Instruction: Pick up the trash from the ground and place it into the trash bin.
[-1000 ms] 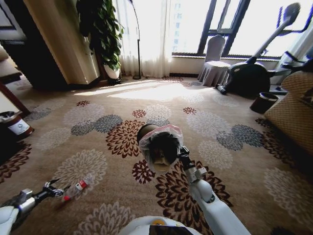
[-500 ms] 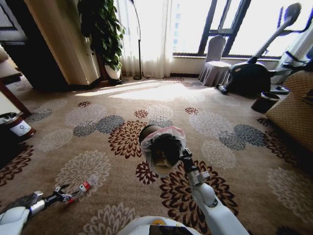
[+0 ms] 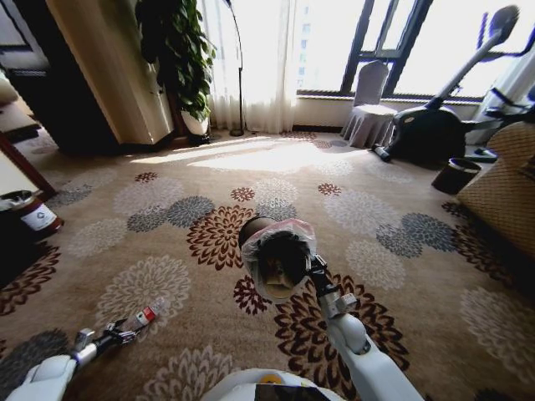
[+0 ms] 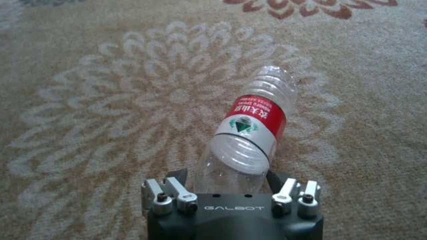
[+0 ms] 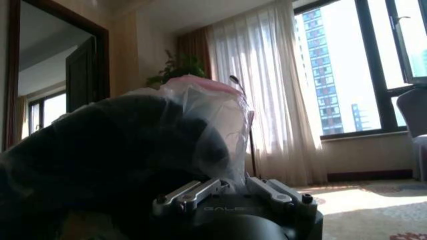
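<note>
A clear plastic bottle [image 3: 144,317] with a red label lies on the patterned carpet at the lower left. In the left wrist view the bottle [image 4: 250,135] points away from the palm, its neck end between the fingers. My left gripper [image 3: 117,334] [image 4: 230,192] is open, and its fingers [image 4: 170,192] closely flank the bottle's neck end. The trash bin [image 3: 280,255], dark with a whitish bag over its rim, is held up in mid-air at the centre with its mouth facing me. My right gripper [image 3: 315,269] is shut on the bagged rim of the trash bin [image 5: 133,145].
A larger dark bin with a white label [image 3: 29,213] stands at the far left. A potted plant [image 3: 180,58], a covered chair [image 3: 368,104] and an exercise bike [image 3: 435,125] line the back. A small dark bin [image 3: 454,174] and a wicker seat [image 3: 501,188] are at the right.
My left gripper has advanced along the carpet to the bottle, and its fingers now stand on either side of the neck end. The right arm has kept the bin raised. The view has shifted slightly.
</note>
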